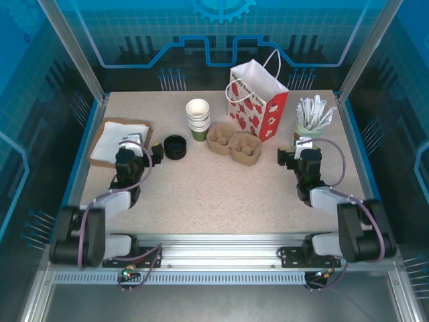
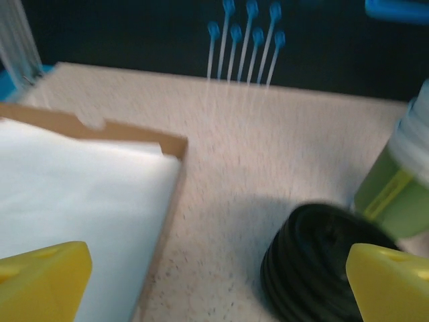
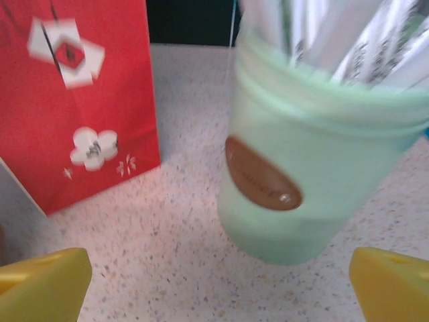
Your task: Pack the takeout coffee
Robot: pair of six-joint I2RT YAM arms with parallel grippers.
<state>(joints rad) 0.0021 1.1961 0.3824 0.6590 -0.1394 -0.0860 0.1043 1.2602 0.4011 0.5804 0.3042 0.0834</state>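
The takeout coffee is out of view. A stack of lidless green cups with white rims (image 1: 198,119) stands at the back middle, its edge (image 2: 395,188) at the right of the left wrist view. A stack of black lids (image 1: 175,146) (image 2: 315,268) sits just left of it. My left gripper (image 1: 151,151) (image 2: 218,295) is open and empty, well above the table between the napkin tray and the lids. My right gripper (image 1: 295,149) (image 3: 218,295) is open and empty, facing a mint cup of paper-wrapped sticks (image 1: 312,124) (image 3: 315,168).
A red and white paper bag (image 1: 258,100) (image 3: 80,100) stands open at the back. A brown pulp cup carrier (image 1: 234,144) lies in front of it. A cardboard tray (image 1: 107,125) (image 2: 134,134) of white napkins sits at the left.
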